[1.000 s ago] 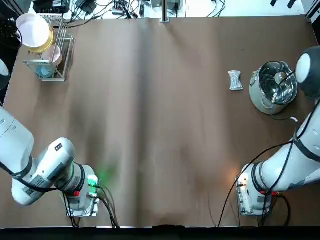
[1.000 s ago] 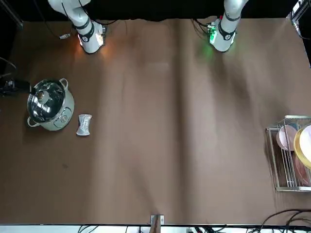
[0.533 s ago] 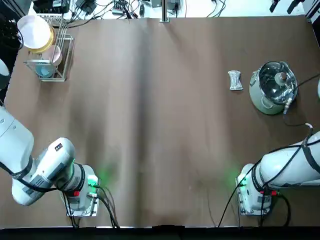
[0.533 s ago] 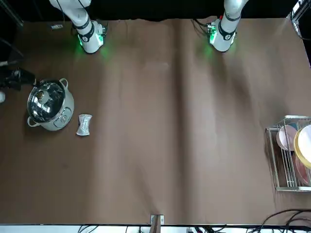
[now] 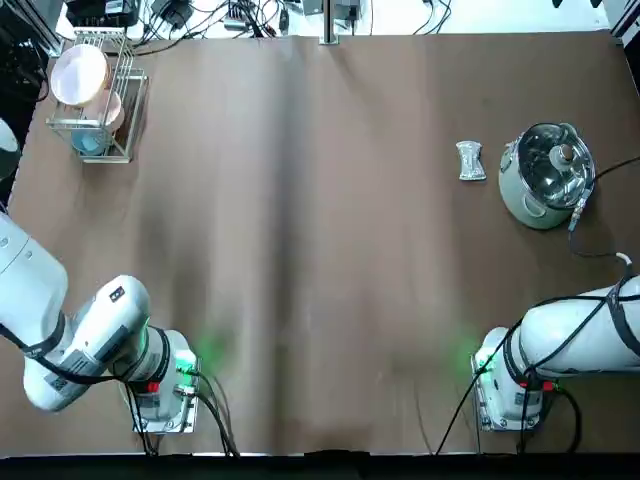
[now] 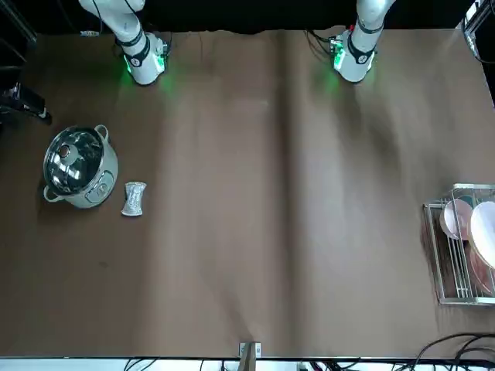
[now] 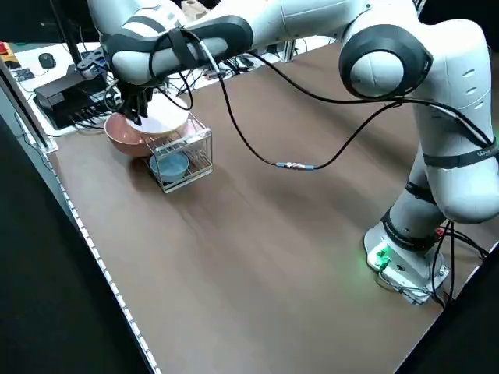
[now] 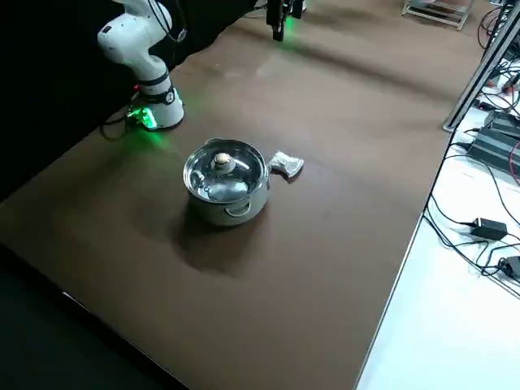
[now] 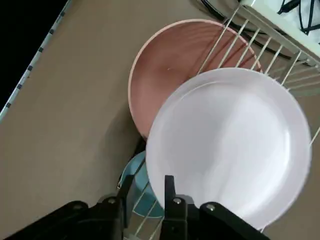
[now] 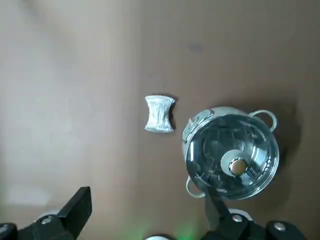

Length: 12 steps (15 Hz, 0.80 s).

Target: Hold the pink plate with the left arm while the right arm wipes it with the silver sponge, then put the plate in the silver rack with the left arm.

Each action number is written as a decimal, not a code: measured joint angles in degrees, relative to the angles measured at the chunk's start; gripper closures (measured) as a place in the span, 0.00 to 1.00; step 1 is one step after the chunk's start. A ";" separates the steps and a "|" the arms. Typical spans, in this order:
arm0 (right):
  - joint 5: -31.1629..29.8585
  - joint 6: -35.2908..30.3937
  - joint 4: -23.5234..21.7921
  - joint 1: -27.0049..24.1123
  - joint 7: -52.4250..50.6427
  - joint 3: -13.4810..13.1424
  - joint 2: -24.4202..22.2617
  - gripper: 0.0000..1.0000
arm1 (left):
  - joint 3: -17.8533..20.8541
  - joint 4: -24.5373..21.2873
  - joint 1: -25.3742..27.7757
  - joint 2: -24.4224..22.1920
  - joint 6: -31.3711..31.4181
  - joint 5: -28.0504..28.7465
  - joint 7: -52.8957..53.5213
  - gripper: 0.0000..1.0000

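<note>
Pink plate point(image 5: 80, 75) shifted in silver rack point(image 6: 468, 301)

White plate point(image 9: 230, 145), pink bowl point(image 9: 172, 65), seemingly blue cup point(image 9: 142, 185)

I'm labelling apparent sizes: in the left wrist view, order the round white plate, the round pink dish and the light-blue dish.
1. Round white plate
2. Round pink dish, partly covered
3. Light-blue dish

Top view: right arm point(image 5: 590, 335) cut off at right edge, its gripper out of frame. Left wrist view: blue dish point(image 9: 142, 185) partly hidden behind white plate point(image 9: 230, 145); pink bowl point(image 9: 170, 70) overlapped too. Front view: rack point(image 6: 456, 300) cropped at right edge.
</note>
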 joint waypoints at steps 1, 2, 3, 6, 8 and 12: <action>-0.71 1.54 0.12 -0.01 0.00 0.00 0.00 0.00 | -0.01 0.00 0.00 0.00 -0.06 -0.01 0.00 0.67; -1.41 3.03 0.13 0.00 0.00 0.02 0.00 0.00 | -0.01 0.00 0.00 0.00 -0.09 -0.01 0.01 0.59; -1.87 3.94 0.13 0.05 0.00 0.11 0.02 0.00 | -0.03 0.02 0.00 0.00 -0.09 -0.01 0.01 0.50; -2.22 4.19 -0.12 0.66 0.02 0.43 0.03 0.00 | -1.11 0.37 0.02 -0.02 -0.09 -0.01 0.05 0.24; -2.35 4.19 -0.87 0.83 0.03 0.53 0.06 0.00 | -3.45 1.02 0.00 -0.33 -0.09 -0.01 0.07 0.06; -2.52 4.30 -2.13 0.82 0.03 0.49 0.24 0.00 | -9.46 1.35 -0.53 -2.66 -1.20 3.44 0.07 0.00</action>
